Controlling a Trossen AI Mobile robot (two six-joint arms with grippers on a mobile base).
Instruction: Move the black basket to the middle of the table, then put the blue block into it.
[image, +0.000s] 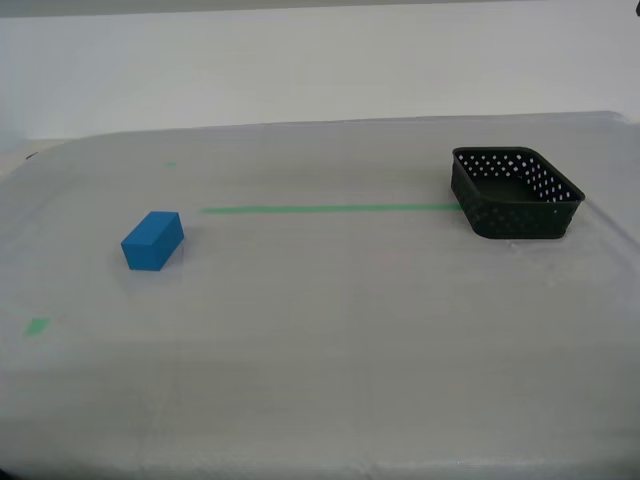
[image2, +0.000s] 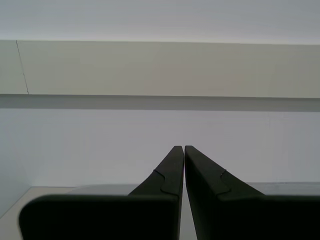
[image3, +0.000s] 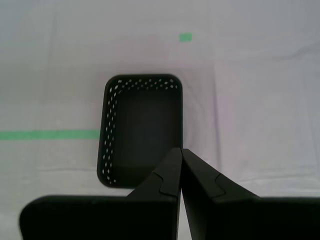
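The black basket (image: 516, 193) sits empty on the table (image: 330, 330) toward the exterior view's right, at the end of a green tape line. In the first wrist view the black basket (image3: 142, 127) lies below my first gripper (image3: 180, 150), whose fingers are shut with nothing between them, hovering above the basket's near edge. The blue block (image: 153, 241) rests on the cloth toward the exterior view's left. My second gripper (image2: 184, 148) is shut and empty, pointing at a pale wall with only a strip of table under it. Hardly any of either arm shows in the exterior view.
A long green tape strip (image: 330, 209) runs across the table's middle. Small green tape marks (image: 37, 325) lie near the exterior view's left edge and farther back (image: 169, 165). A white wall stands behind the table.
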